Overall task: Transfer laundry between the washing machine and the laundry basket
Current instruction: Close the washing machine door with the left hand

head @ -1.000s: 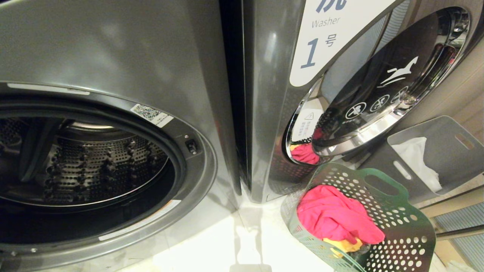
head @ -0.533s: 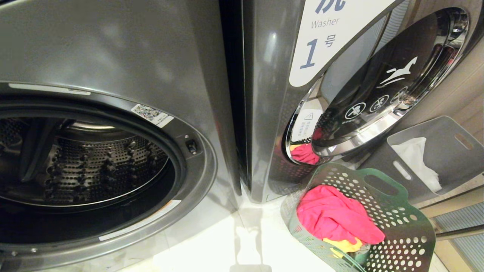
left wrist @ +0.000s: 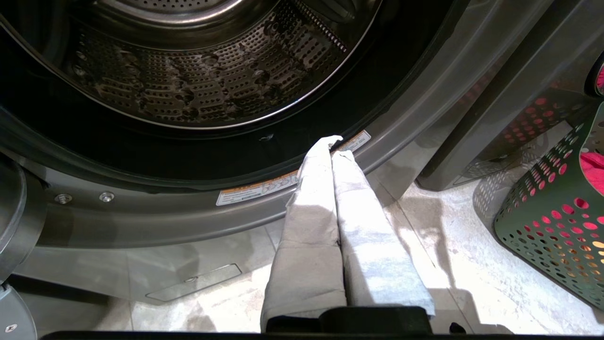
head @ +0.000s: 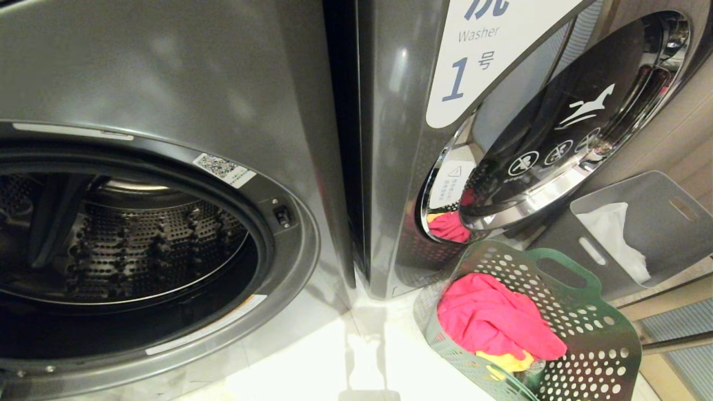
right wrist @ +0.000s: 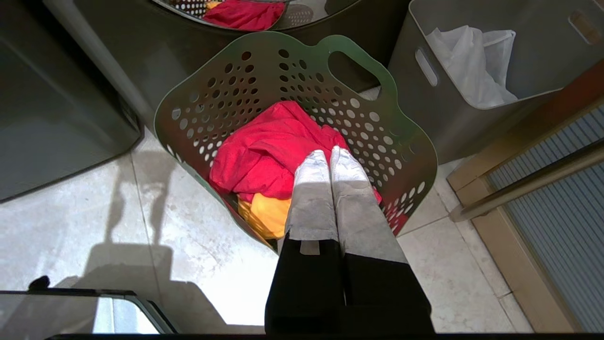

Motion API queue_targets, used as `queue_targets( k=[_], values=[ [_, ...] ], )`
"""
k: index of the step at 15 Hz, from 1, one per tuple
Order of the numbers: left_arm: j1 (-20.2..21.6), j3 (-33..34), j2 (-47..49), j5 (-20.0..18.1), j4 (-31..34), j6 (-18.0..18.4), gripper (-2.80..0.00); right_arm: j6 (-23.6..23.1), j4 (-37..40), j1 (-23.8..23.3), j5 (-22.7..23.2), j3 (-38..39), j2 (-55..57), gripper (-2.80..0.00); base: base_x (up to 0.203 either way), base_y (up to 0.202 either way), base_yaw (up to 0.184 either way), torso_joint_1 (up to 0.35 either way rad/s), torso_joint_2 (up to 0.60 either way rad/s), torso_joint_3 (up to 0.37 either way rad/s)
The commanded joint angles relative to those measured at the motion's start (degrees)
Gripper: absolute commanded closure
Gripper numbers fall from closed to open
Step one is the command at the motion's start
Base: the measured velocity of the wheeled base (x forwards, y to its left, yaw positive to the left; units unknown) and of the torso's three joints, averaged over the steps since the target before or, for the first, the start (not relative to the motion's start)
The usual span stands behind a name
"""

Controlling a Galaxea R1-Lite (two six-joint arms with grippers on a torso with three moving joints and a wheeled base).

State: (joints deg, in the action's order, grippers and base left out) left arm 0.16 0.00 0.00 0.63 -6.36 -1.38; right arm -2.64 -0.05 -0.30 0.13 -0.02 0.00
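a pale tiled floor (head: 312, 362) runs in front of two dark grey front-loaders standing side by side. the washing machine (head: 167, 83) fills the left of the head view with its doorway open and its perforated drum (head: 139, 250) bare of cloth, while the washer labelled 1 (head: 401, 139) sits to its right with the chrome-rimmed door (head: 574, 128) across its front, mirroring red cloth. across the last second the head view has not shifted and nothing in it has moved: the laundry (head: 490, 317) lies in the laundry basket (head: 585, 334) just as before, a red-pink garment heaped over a mustard one. judged from that, no garment has gone across in this stretch, and a load into the drum looks yet to begin.

neither arm shows in the head view, so only the wrist cameras place them. the left wrist view has the left gripper (left wrist: 334, 147) with its padded fingers pressed together on nothing, low before the rim of the open doorway. the right wrist view has the right gripper (right wrist: 330, 158) above the basket, fingers together and empty, tips over the red cloth; whether they touch it cannot be told. that view also gives the grey bin (right wrist: 533, 56) with its white plastic bag (right wrist: 472, 56) just beside the basket
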Motion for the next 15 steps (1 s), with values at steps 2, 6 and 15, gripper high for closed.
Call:
queue_targets(
  k=[2, 6, 15],
  values=[
    [0.02, 2.29, 0.09, 0.07, -0.05, -0.03, 0.00, 0.09, 0.14, 0.04, 0.04, 0.02, 0.00, 0.00, 0.000, 0.000, 0.000, 0.000, 0.00, 0.000],
    [0.02, 2.29, 0.09, -0.02, -0.05, -0.03, 0.00, 0.27, 0.14, 0.02, -0.05, 0.02, 0.00, 0.00, 0.000, 0.000, 0.000, 0.000, 0.00, 0.000],
    [0.02, 2.29, 0.09, 0.01, -0.05, 0.23, 0.00, 0.27, 0.20, -0.05, -0.31, 0.02, 0.00, 0.00, 0.000, 0.000, 0.000, 0.000, 0.00, 0.007]
  ],
)
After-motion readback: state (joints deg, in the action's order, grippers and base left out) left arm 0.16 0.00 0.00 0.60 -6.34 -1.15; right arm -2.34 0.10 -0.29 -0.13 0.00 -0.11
